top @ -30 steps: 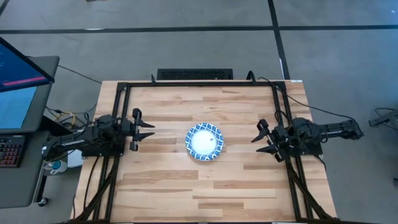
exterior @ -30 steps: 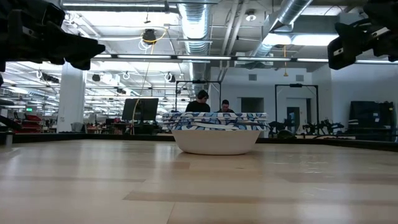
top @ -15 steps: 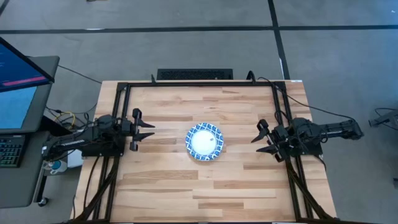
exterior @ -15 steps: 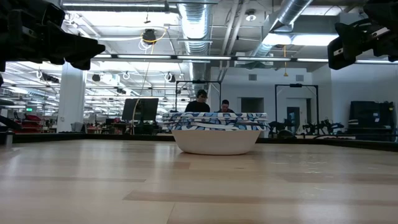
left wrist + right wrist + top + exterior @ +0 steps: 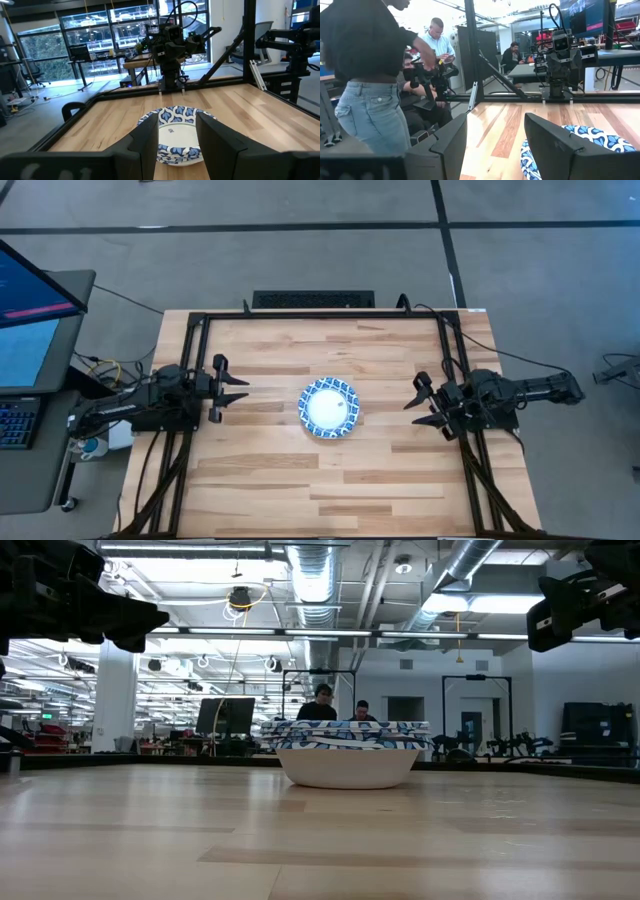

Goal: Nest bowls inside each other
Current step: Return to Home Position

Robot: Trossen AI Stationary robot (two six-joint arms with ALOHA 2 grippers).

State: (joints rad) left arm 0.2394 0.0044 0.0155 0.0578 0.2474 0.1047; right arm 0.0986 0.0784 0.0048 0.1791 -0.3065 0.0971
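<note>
Number of nested bowls [image 5: 329,407] unclear
</note>
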